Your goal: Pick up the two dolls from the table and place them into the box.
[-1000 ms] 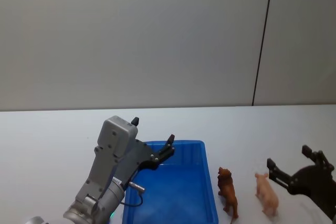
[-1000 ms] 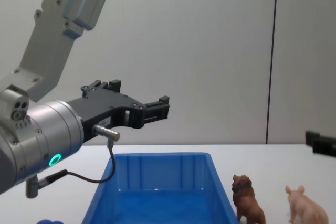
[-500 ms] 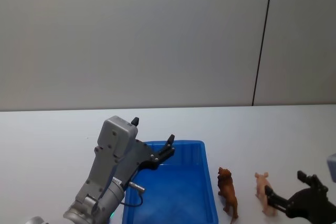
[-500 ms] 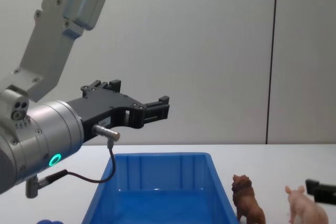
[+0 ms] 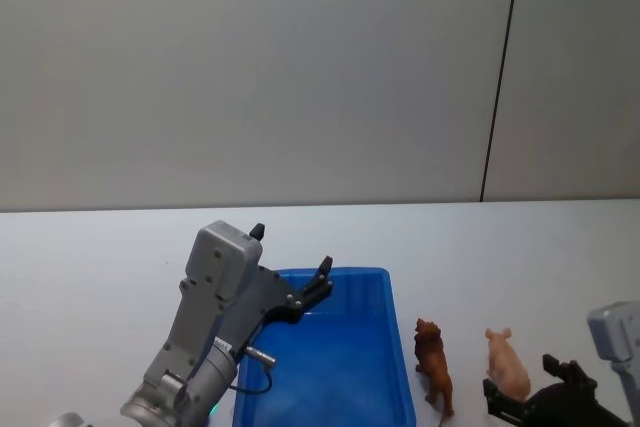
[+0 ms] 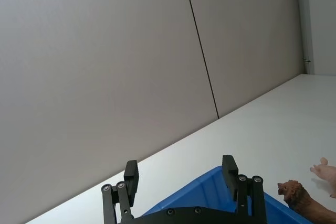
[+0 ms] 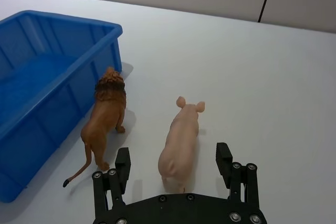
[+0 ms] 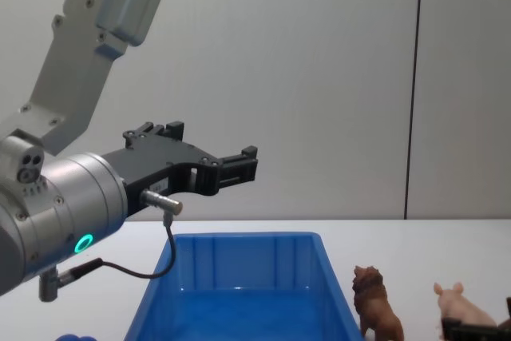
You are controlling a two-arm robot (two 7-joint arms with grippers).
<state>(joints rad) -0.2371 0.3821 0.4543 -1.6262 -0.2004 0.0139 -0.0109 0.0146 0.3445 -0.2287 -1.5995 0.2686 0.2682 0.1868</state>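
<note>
Found right gripper point(image 7: 174, 156) low over the tabletop point(image 7: 273, 72), reaching forward from the near right corner, wrist about level. Noted its jaws spread wide, one on each side of the pig's point(image 7: 180, 140) hind end, apart from its flanks, gripping nothing. Logged pig standing on the tabletop, head away from the robot, just right of the lion point(image 7: 107, 114). Logged lion standing likewise, just beside the right wall of the box point(image 7: 68, 22), outside it. Found left gripper point(image 5: 291, 249) raised above the box's far left part, forearm angled up and forward. Noted its jaws open, holding nothing.
</note>
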